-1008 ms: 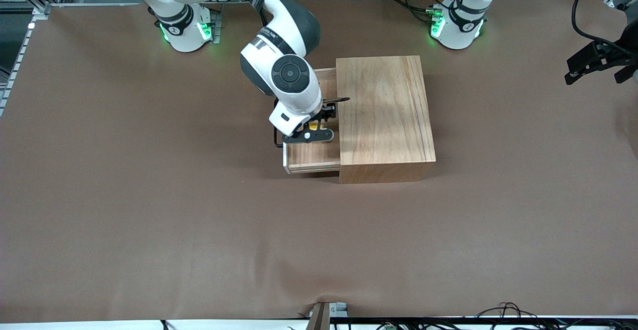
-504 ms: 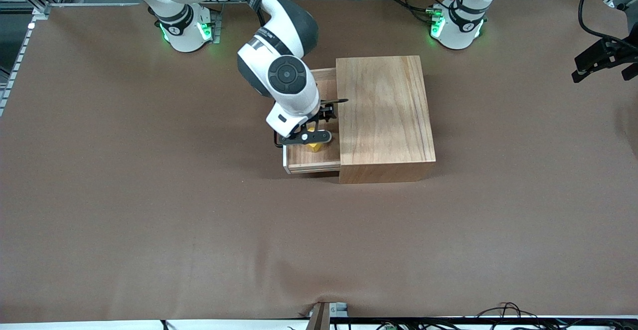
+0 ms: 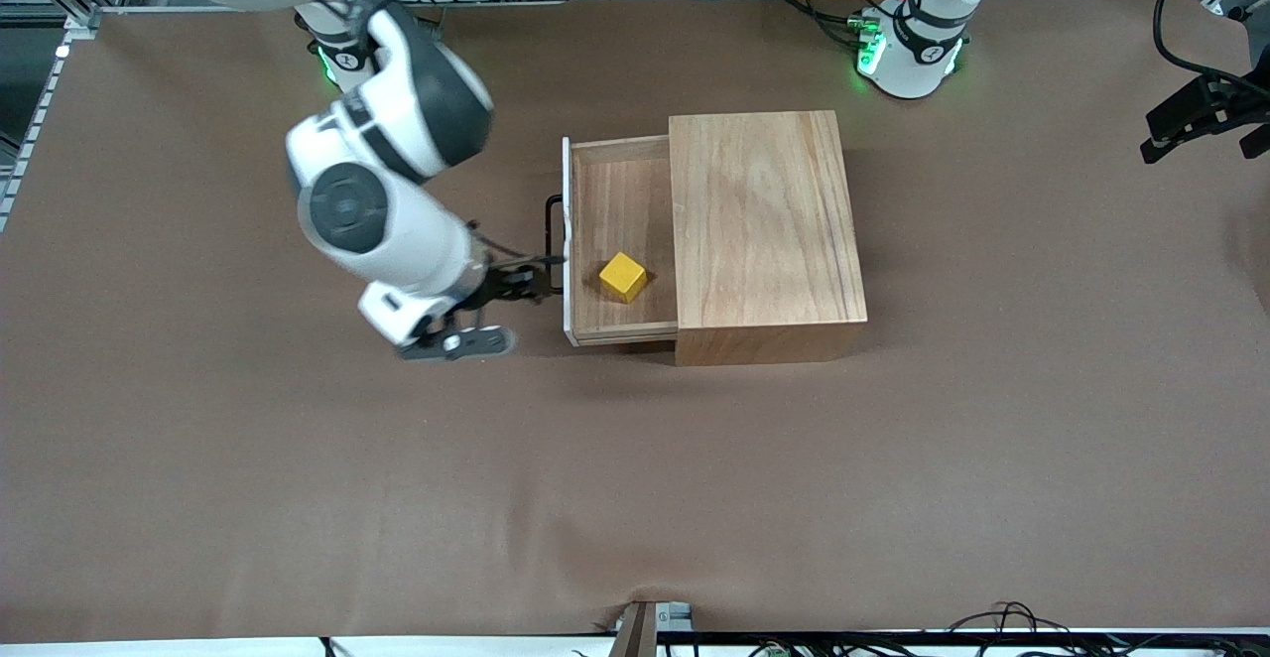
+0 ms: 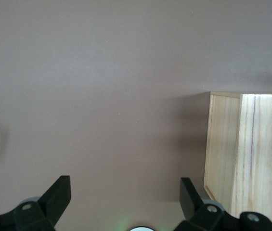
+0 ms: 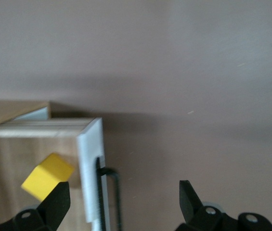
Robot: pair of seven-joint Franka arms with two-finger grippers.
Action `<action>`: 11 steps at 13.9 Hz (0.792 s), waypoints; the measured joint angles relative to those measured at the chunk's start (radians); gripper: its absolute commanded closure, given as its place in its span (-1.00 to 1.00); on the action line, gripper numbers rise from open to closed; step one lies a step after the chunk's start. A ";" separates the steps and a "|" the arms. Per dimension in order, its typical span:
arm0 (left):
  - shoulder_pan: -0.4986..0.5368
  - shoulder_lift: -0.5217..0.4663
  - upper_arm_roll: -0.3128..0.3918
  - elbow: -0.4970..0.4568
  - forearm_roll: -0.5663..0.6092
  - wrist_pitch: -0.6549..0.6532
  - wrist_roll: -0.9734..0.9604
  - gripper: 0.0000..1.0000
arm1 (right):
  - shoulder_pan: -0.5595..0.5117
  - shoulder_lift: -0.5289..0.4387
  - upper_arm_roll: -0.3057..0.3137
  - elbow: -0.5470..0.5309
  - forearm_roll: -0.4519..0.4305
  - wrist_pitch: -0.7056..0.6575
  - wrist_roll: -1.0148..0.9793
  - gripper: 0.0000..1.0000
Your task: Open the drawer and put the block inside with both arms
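Note:
The wooden cabinet point(image 3: 764, 230) stands mid-table with its drawer point(image 3: 617, 200) pulled out toward the right arm's end. The yellow block point(image 3: 623, 276) lies on the drawer floor, free of any gripper. My right gripper point(image 3: 508, 314) is open and empty, over the table just outside the drawer's white-edged front panel point(image 3: 567, 240) and black handle point(image 3: 551, 240). The right wrist view shows the block point(image 5: 46, 177), the panel point(image 5: 90, 159) and the handle point(image 5: 116, 192) by my open right gripper point(image 5: 123, 192). My left gripper point(image 3: 1206, 131) waits open over the left arm's end of the table.
The brown table cover point(image 3: 635, 478) spreads all round the cabinet. In the left wrist view the cabinet point(image 4: 251, 159) shows off to one side of my open left gripper point(image 4: 126, 190). Cables and clutter lie past the table's edges.
My right gripper has let go of the block in the drawer and swung out past the front panel toward the right arm's end. The left gripper has barely moved.

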 measured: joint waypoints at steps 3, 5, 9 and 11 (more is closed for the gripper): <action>0.005 -0.002 0.000 0.000 0.000 -0.003 0.000 -1.00 | -0.089 -0.040 -0.001 0.024 -0.001 -0.022 -0.119 -1.00; 0.006 -0.002 0.000 0.000 0.000 -0.008 0.000 -1.00 | -0.153 -0.100 -0.001 0.034 -0.001 -0.070 -0.168 -1.00; 0.006 -0.003 0.000 0.000 0.000 -0.013 0.000 -1.00 | -0.287 -0.231 -0.002 0.015 -0.014 -0.178 -0.251 -1.00; 0.006 -0.004 -0.001 0.000 0.000 -0.018 0.000 -1.00 | -0.335 -0.303 -0.031 -0.036 -0.015 -0.198 -0.336 -1.00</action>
